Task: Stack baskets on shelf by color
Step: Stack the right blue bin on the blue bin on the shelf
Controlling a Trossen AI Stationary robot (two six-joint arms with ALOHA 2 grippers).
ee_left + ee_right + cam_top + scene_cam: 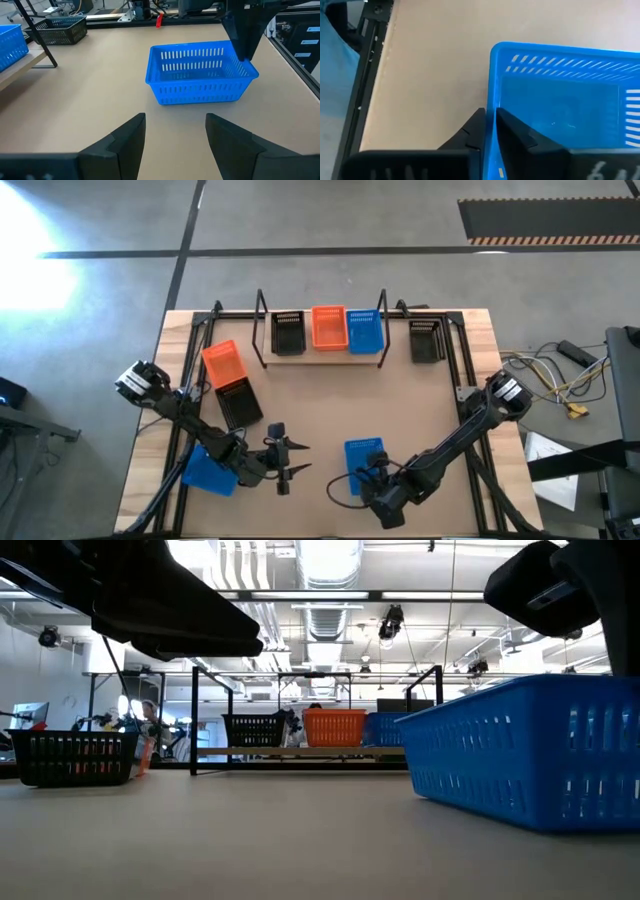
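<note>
A blue basket [364, 450] stands on the tabletop near the front middle; it also shows in the left wrist view [200, 72] and the low view [530, 750]. My right gripper [368, 478] is shut on its near wall. My left gripper [285, 460] is open and empty just to the basket's left, its fingers [125, 142] pointing at the basket. The shelf [320, 352] at the far middle carries a black basket [290, 332], an orange basket [329, 327] and a blue basket [366, 332] side by side. My right gripper holds the blue basket by the rim of its near wall [492, 107], one finger inside the basket [520, 135] and one outside [472, 135]. The fingers come slanting down from the table's near right. The basket stays upright, its bottom on the table.
An orange basket [223, 363], a black basket [240, 402] and a blue basket [210, 472] lie at the table's left. Another black basket [427, 340] stands at the far right beside the shelf. A black frame [190, 370] runs along the table's edges.
</note>
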